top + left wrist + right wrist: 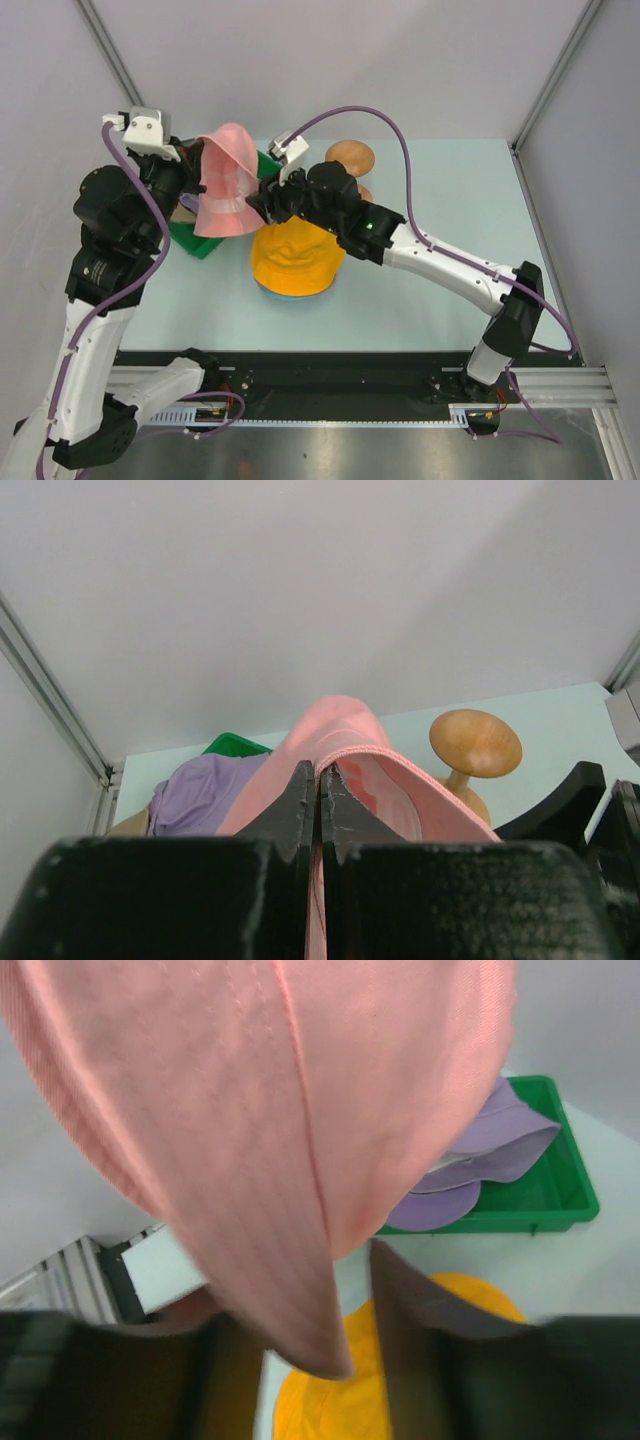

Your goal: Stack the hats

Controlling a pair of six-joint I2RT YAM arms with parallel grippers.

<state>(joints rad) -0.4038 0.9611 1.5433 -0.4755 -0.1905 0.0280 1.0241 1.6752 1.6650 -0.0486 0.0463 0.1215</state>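
My left gripper point(196, 152) is shut on the brim of a pink bucket hat point(228, 182) and holds it in the air; the wrist view shows the jaws pinched on the pink brim point(345, 755). My right gripper point(262, 203) is open, and the hat's hanging lower end point(300, 1290) sits between its fingers point(405, 1295), not clamped. An orange hat point(292, 258) lies below on a teal one point(266, 289); it also shows in the right wrist view point(330, 1400). A lavender hat point(200, 790) lies in the green bin point(560, 1195).
The green bin point(198, 242) stands at the left, under the hanging pink hat. A wooden hourglass-shaped stand point(350, 155) stands at the back, behind the right arm; it also shows in the left wrist view point(475, 742). Grey walls close the back and sides.
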